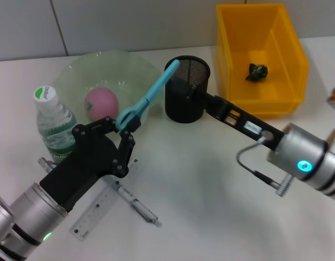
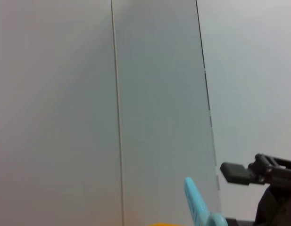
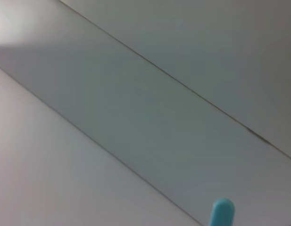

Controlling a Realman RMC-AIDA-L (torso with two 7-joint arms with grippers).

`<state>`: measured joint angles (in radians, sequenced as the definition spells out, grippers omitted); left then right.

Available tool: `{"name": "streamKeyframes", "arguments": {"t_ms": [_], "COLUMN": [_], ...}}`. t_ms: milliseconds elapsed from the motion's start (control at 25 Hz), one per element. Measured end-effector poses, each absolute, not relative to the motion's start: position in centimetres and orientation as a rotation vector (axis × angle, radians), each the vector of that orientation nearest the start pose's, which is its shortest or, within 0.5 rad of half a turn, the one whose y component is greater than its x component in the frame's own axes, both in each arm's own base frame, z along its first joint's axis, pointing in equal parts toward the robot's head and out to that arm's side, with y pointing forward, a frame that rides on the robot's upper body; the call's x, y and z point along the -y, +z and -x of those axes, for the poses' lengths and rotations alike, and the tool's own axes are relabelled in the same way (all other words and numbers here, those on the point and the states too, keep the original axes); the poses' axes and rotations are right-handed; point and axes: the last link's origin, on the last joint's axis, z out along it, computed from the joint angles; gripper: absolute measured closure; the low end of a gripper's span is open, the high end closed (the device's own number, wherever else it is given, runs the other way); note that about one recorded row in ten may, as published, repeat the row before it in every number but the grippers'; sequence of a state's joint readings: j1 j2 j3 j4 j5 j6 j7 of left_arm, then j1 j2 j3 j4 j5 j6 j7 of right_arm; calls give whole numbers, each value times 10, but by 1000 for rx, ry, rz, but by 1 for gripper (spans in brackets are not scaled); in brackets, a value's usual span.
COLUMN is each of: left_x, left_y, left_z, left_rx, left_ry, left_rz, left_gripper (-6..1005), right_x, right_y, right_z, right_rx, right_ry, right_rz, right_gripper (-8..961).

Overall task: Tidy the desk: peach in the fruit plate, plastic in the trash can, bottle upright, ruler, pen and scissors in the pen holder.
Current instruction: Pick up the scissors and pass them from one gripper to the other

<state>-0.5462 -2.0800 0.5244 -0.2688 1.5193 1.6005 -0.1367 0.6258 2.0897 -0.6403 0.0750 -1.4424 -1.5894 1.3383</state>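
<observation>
Nearest you, your left gripper [image 1: 125, 132] clamps the scissors [image 1: 148, 98], sheath tip over the pen holder [image 1: 187, 89]; your right gripper [image 1: 195, 93] is open and empty.

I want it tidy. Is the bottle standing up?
Yes, the bottle stands upright on the desk, white cap on top.

White desk [image 1: 210, 185] with ruler [image 1: 99, 211], pen [image 1: 137, 205]
</observation>
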Motion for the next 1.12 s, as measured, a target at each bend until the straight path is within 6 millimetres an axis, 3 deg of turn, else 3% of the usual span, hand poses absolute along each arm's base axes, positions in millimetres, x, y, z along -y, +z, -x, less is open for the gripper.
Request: {"name": "streamKeyframes", "arguments": {"t_ms": [360,640,1120], "left_x": [-265,-268,-275], "left_y": [-80,-77,-60], "left_z": [246,253,257], "left_rx": [298,381,411], "left_ry": [-1150,-1156,-1036], "left_rz": [2221,2395,2728], "left_gripper": [900,899,891], "right_x": [-291,-285,-280], "right_y": [-34,-3,21], "right_z": [-250,-268,-271], "right_rx": [-1129,-927,-796], "right_ry": [1533,1427,1373], "right_rz": [2286,2342,2452], "right_gripper": [280,281,282]}}
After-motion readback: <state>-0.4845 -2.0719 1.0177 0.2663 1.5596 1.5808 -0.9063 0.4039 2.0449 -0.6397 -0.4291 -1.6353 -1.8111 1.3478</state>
